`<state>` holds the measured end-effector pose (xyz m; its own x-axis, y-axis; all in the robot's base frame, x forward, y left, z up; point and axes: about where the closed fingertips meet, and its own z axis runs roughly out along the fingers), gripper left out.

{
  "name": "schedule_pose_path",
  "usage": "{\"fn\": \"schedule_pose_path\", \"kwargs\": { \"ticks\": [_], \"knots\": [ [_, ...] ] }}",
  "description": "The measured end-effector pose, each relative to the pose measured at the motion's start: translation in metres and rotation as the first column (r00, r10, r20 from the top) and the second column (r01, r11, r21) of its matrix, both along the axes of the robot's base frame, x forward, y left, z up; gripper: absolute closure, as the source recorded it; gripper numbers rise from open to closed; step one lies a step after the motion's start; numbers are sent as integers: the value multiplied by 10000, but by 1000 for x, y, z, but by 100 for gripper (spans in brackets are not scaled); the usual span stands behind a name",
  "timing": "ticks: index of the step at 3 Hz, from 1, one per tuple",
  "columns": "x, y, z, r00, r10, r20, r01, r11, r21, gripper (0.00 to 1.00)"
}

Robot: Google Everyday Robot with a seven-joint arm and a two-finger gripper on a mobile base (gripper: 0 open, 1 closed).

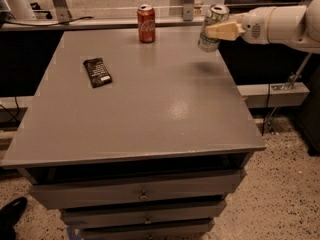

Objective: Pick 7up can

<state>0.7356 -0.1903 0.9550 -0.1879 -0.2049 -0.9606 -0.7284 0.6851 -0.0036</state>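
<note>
The 7up can (211,28), silver-white with green markings and a silver top, hangs tilted above the far right corner of the grey table (145,109), clear of the surface, with its shadow on the tabletop below. My gripper (220,31) reaches in from the right on a white arm and is shut on the can's side.
A red cola can (146,23) stands upright at the far middle of the table. A black flat packet (97,72) lies at the left. The table has drawers at the front. A shelf and cables are to the right, and a dark shoe (12,212) is at the bottom left.
</note>
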Motion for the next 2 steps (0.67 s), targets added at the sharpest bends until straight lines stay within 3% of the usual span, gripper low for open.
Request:
{"fn": "schedule_pose_path", "kwargs": {
  "ticks": [1,2],
  "knots": [
    [-34,43,34,9862,1654,7,-1645,9808,1049,100],
    [-42,53,32,9778,2090,-142,-2061,9721,1120,100]
  ]
}}
